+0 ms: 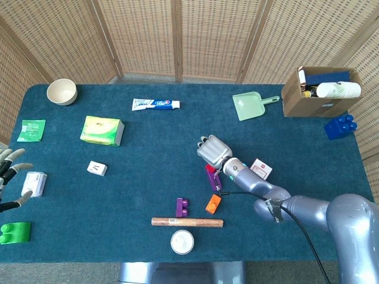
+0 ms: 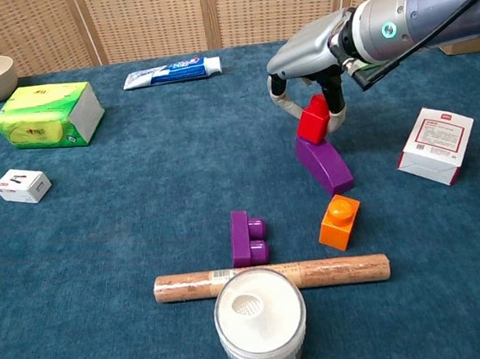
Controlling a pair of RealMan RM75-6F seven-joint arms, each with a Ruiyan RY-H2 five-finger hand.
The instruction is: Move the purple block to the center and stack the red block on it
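Near the middle of the dark blue table, a little toward the robot's right, the right hand reaches down from above with its fingers curled around the red block, pinching it from both sides. The red block sits tilted on the far end of the purple block, which slants up from the cloth as a long slab. The two appear to be touching, though the red one does not look squarely seated — it leans, with one corner higher than the other. In the head view the red block shows beside the wrist, and the purple block shows clearly below it.

The left hand waits at the far left edge of the table, fingers spread and holding nothing, beside a small white box.

Close by, toward the robot, are a small orange block, a second, shorter purple brick, a brown cylinder lying on its side and a white-lidded jar.

The stacking step seems to be in hand — the purple block already rests about centre. Next, I judge, the red block wants levelling and pressing down onto the purple one, then a gentle release so that it does not topple.
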